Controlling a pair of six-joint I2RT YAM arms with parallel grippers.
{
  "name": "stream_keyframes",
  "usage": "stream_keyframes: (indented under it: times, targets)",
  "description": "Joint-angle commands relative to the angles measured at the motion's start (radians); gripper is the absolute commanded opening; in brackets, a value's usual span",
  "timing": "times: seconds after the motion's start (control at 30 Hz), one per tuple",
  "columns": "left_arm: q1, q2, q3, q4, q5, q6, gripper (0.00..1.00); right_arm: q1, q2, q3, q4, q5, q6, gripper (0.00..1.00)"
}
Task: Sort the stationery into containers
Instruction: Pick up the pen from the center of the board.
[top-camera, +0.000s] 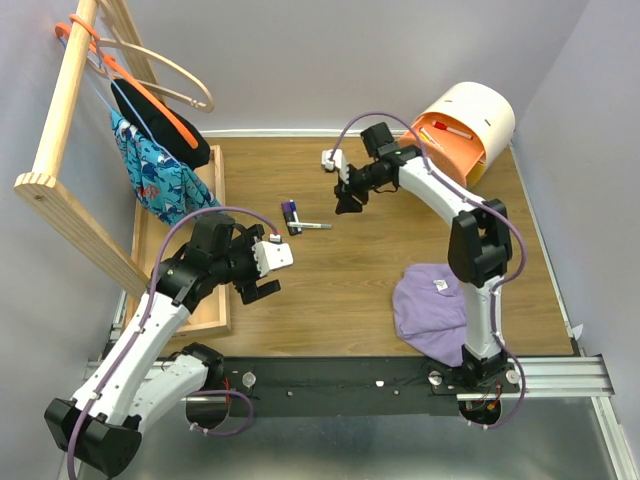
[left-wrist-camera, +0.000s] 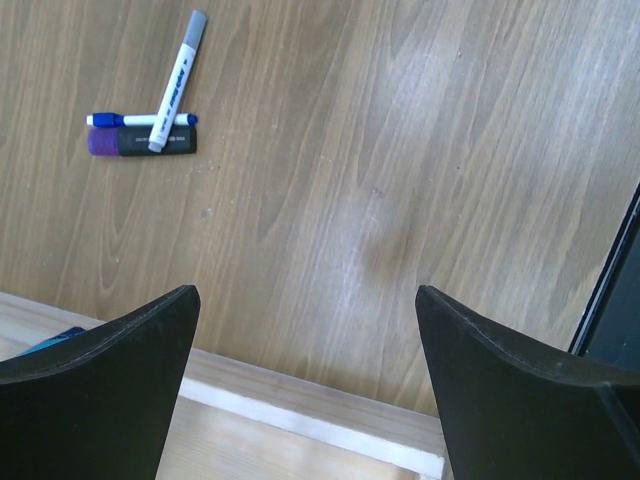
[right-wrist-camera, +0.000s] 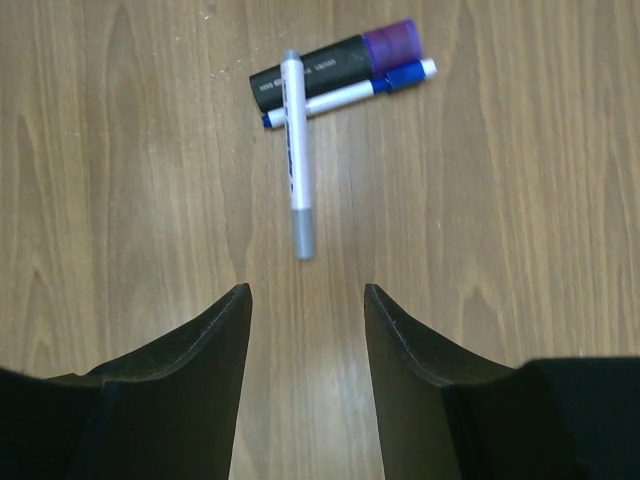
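The right arm's (top-camera: 440, 195) jaws hang over the brown, wood-grained worktop (top-camera: 360, 270), parted to a moderate gap with only bare board between their curved black tips. Just ahead of them lie three pieces of stationery in a small heap. A stubby black marker with a translucent purple cap (right-wrist-camera: 325, 70) lies furthest from the jaws. A thin white pen with dark blue ends (right-wrist-camera: 345, 95) lies alongside it, touching. A slim white marker with a grey cap (right-wrist-camera: 296, 150) lies crosswise over both, its grey end pointing back towards the gap between the jaws.

The left arm's (top-camera: 150, 330) jaws stand wide and hold nothing. They hover above the pale, smooth rail of the long wooden tray (left-wrist-camera: 300, 410), where it meets the worktop. The three pens lie well ahead of these jaws and off to their left.

Well behind the right jaws, in the far right corner, sits the cream drawer unit (top-camera: 475, 110) with its rounded, matte shell. Its orange drawer (top-camera: 450, 155) is pulled open, and a white pen with red ends (top-camera: 452, 130) lies in it. A crumpled purple cloth (top-camera: 430, 300) lies soft on the worktop beside the right arm's lower link.
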Motion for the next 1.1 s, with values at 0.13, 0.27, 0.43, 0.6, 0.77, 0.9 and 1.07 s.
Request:
stream_keyframes:
  times: [0.13, 0.27, 0.43, 0.6, 0.77, 0.9, 1.07]
  targets:
    - [0.030, 0.017, 0.016, 0.003, 0.001, -0.050, 0.98, 0.081, 0.134, 0.027, 0.118, 0.040, -0.160, 0.59]
    - [0.055, 0.026, 0.033, 0.017, 0.016, -0.073, 0.98, 0.115, 0.213, 0.105, 0.129, 0.051, -0.148, 0.59]
    - [0.067, 0.033, 0.044, 0.017, 0.018, -0.075, 0.98, 0.133, 0.308, 0.214, 0.118, 0.056, -0.136, 0.59]
    - [0.073, 0.035, 0.034, 0.029, 0.021, -0.086, 0.98, 0.155, 0.352, 0.253, 0.085, 0.051, -0.151, 0.58]
    - [0.075, 0.040, 0.030, 0.040, 0.021, -0.086, 0.98, 0.175, 0.331, 0.204, 0.086, 0.051, -0.167, 0.58]
    - [0.075, 0.049, 0.025, 0.052, 0.026, -0.092, 0.98, 0.182, 0.320, 0.162, 0.066, 0.051, -0.176, 0.56]
    - [0.075, 0.056, 0.030, 0.061, 0.030, -0.098, 0.98, 0.185, 0.299, 0.116, 0.048, 0.048, -0.177, 0.52]
